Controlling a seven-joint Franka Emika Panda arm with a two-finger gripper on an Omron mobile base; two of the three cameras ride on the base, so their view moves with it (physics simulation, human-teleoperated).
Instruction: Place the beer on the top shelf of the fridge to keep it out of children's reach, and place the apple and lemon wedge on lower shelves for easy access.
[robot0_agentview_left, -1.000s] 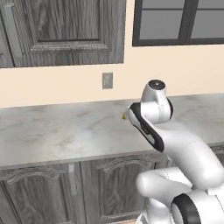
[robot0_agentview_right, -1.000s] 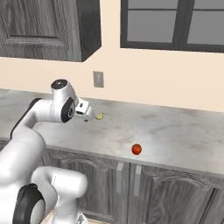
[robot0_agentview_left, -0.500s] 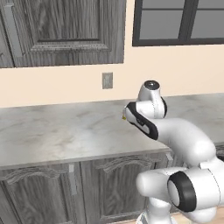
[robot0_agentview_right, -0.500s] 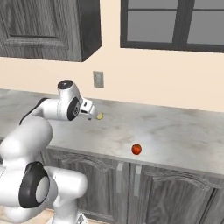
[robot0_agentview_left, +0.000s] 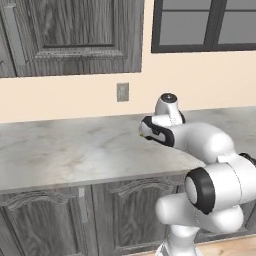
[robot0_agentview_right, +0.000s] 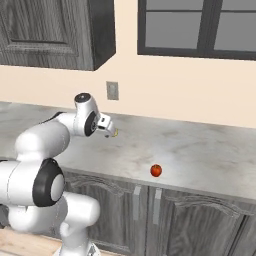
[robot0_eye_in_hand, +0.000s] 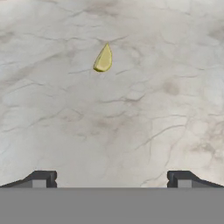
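1. We take the lemon wedge as the step in hand, with nothing yet gripped; the desk carries it, and we use the desk as our landmark.
2. Our end effector hangs above the desk, jaws wide and empty.
3. The apple sits near the desk's front edge, well apart from us.
4. The lemon wedge lies on the desk ahead; we judge the next move is to advance, descend and straddle it, with nothing obstructing.

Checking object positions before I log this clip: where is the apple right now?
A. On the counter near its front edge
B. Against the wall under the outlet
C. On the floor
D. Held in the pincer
A: the apple sits on the marble counter close to its front edge, well clear of the open pincer.
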